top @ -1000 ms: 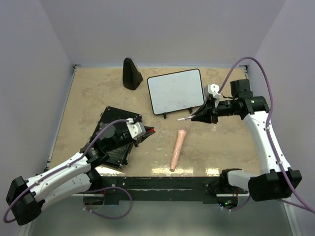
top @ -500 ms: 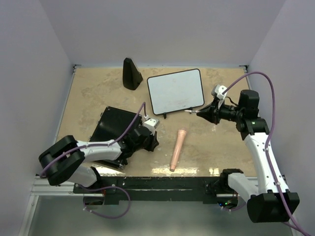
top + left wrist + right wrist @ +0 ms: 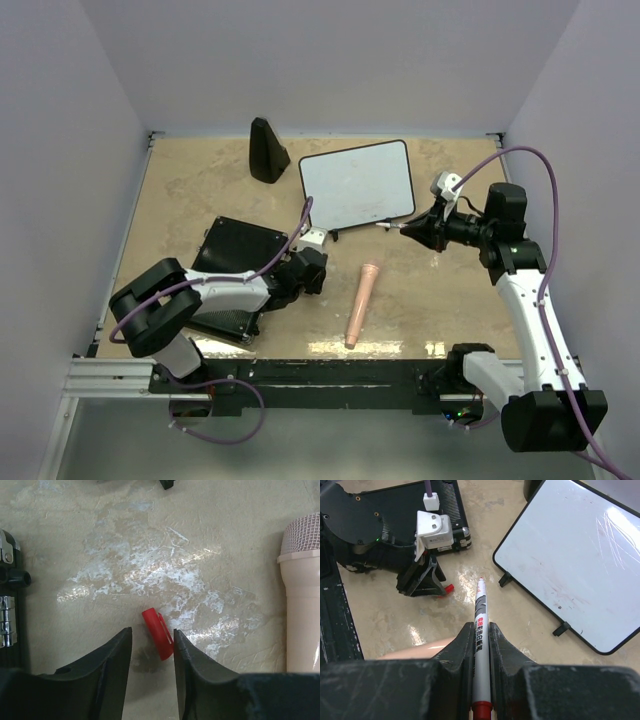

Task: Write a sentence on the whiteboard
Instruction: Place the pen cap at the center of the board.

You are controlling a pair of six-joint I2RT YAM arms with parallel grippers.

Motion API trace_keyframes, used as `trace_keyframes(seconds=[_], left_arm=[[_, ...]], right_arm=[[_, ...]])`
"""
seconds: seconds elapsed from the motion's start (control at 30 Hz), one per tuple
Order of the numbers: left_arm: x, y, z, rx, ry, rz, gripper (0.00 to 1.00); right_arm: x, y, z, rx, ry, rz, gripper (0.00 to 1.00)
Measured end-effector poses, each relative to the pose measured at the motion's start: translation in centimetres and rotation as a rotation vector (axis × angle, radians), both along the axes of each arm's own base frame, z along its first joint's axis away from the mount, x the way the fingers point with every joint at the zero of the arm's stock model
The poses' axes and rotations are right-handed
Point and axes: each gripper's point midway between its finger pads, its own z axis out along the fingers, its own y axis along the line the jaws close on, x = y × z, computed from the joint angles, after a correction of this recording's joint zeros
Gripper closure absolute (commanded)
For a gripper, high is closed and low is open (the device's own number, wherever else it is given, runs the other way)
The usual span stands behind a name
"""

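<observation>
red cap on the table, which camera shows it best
Left wrist: the red cap lies large and sharp on the table between the left fingers. Right wrist shows only a red speck beside them. Top external: hidden under the left gripper.

The whiteboard (image 3: 580, 565) runs off the frame; its faint smudges may be writing.

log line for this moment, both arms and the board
left gripper: open, cap on table between jaws | right gripper: shut on marker, tip bare, beside whiteboard | whiteboard: no writing
</observation>
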Motion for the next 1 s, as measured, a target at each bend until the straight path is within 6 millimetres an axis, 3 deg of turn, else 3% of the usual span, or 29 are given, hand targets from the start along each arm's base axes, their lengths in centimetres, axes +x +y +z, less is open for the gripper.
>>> trace_keyframes(seconds=[0.13,0.2,0.4,0.5,0.6,0.73,0.77,0.87,1.0], left_arm=[[0.2,-0.1,0.8,0.017,0.004,0.002,0.41],[0.4,-0.3,1.9,0.01,-0.013,-0.008,0.25],[1.6,-1.1,9.9,-0.146,-0.116,-0.109,0.15],[4.6,1.3,13.9,-0.259,-0.173,-0.098,0.07],[7.9,4.9,16.7,-0.327,-0.237,-0.049,0.06],[10.8,5.8,19.1,-0.399,-0.272,-0.084,0.05],[11.3,5.6,19.3,-0.415,-0.272,-0.105,0.0],[12.9,5.0,18.7,-0.468,-0.252,-0.178,0.0],[14.8,5.1,14.7,-0.494,-0.174,-0.214,0.0]], right_arm=[[0.0,0.0,0.0,-0.003,-0.005,0.002,1.0],[0.0,0.0,0.0,-0.005,-0.008,0.004,1.0],[0.0,0.0,-0.1,-0.01,-0.012,0.008,1.0],[-0.1,0.0,-0.1,-0.011,-0.015,0.01,1.0],[-0.1,0.0,-0.1,-0.012,-0.018,0.013,1.0],[-0.2,0.1,-0.1,-0.009,-0.019,0.02,1.0],[-0.2,0.1,0.0,-0.007,-0.02,0.025,1.0],[-0.5,0.3,0.0,-0.005,-0.027,0.047,1.0],[-0.8,0.5,0.0,-0.001,-0.032,0.07,1.0]])
